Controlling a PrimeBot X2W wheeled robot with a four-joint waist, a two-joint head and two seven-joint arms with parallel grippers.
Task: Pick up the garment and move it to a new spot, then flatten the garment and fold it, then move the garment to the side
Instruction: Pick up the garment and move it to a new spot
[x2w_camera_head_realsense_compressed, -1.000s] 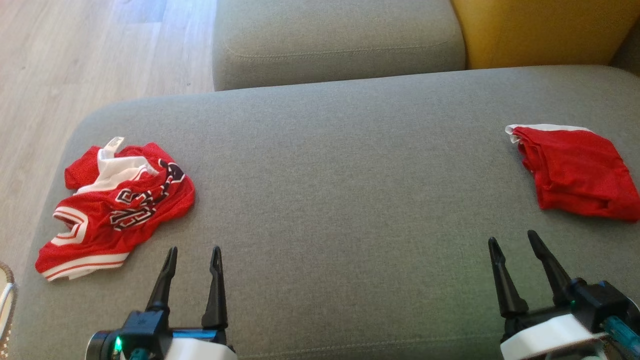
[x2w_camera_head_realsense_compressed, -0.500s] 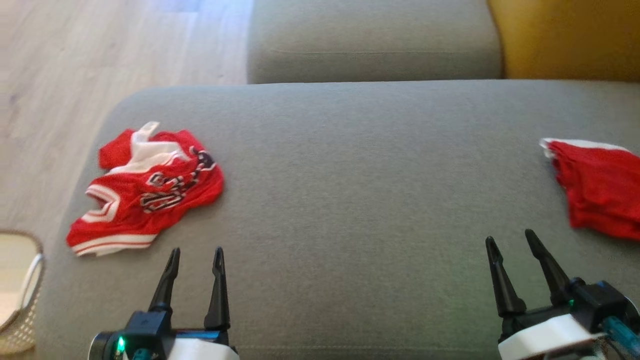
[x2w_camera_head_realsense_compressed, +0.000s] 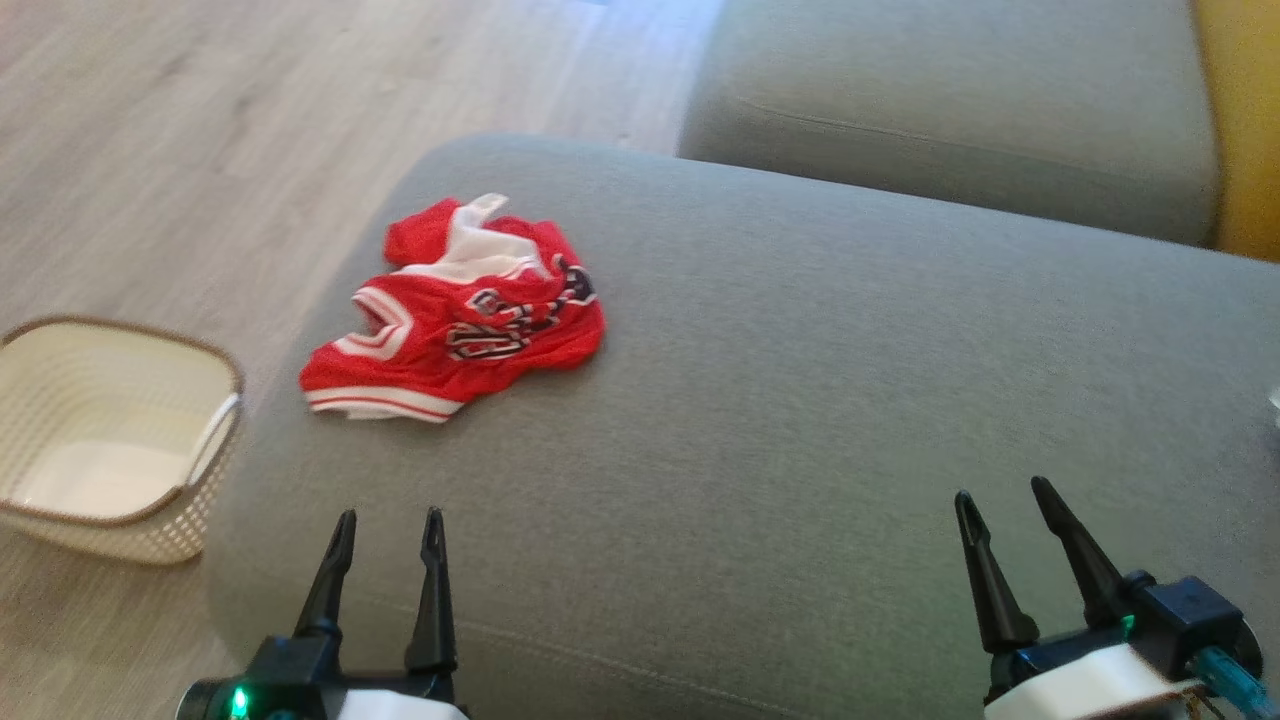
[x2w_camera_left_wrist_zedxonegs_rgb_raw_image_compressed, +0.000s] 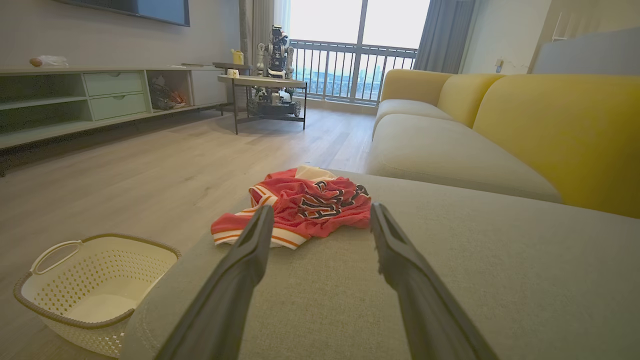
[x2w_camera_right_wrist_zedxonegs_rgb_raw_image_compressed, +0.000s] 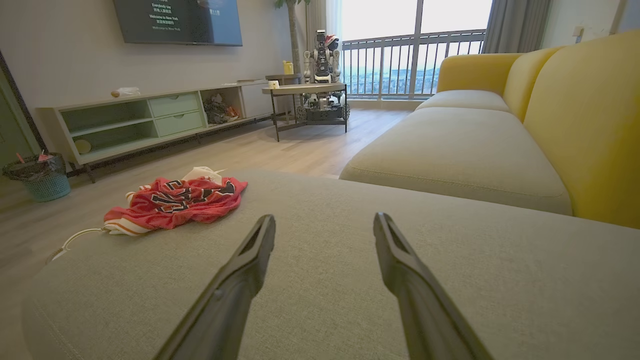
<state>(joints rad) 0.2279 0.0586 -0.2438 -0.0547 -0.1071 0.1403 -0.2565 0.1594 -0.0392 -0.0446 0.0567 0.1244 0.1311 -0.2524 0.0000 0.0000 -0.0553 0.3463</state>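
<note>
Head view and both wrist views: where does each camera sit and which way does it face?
Head view: on the head, looking down at the grey cushion and red jersey; left gripper and right gripper at the bottom.
Left wrist view: low over the cushion, facing the jersey and basket; own fingers show.
Right wrist view: low, facing along the cushion toward the room; own fingers show.
Shared: all three show the jersey.

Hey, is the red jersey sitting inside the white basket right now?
No, the red jersey lies crumpled on the grey cushion, while the white basket stands on the floor.
</note>
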